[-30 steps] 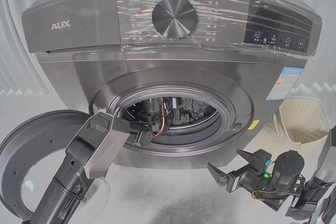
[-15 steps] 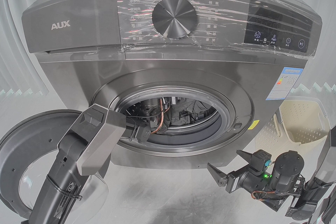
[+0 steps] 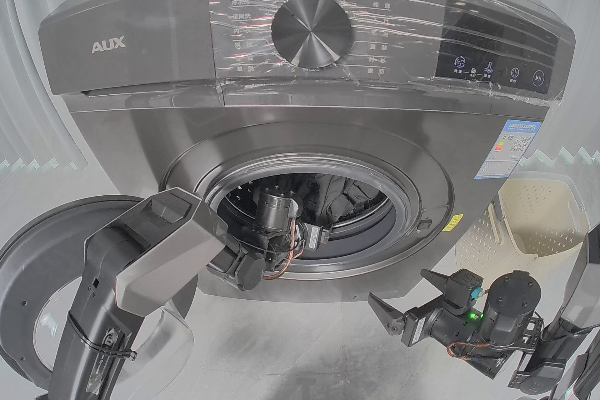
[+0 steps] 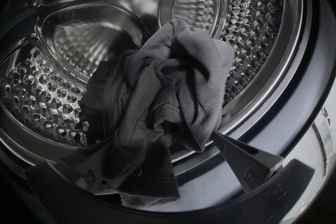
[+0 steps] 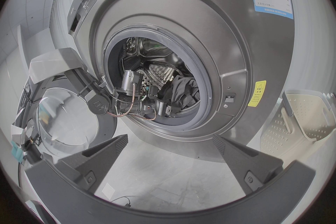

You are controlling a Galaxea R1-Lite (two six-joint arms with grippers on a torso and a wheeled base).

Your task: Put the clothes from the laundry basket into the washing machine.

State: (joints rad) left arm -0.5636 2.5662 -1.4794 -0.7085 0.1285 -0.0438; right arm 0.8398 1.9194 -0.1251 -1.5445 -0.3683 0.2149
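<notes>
Left gripper [image 4: 164, 139] is backing out of the washing machine [image 3: 312, 126], fingers [image 4: 245, 161] spread wide, leaving the dark shirt [image 4: 164, 88] bunched in the drum [image 4: 245, 25] by the rim, so that one's looking loaded.

The grey-and-black left arm [image 3: 150, 251] bends up from below the left side of the silver front-loading washing machine [image 3: 156, 126] to its round door opening. Its wrist sits at the opening's lower rim, and the black left gripper [image 4: 157, 144] points into the drum with its fingers [image 4: 245, 161] spread wide. The right arm [image 3: 550, 332] hangs low before the machine's lower right corner. Its black right gripper [image 3: 400, 285] is also spread wide and faces the machine.
</notes>
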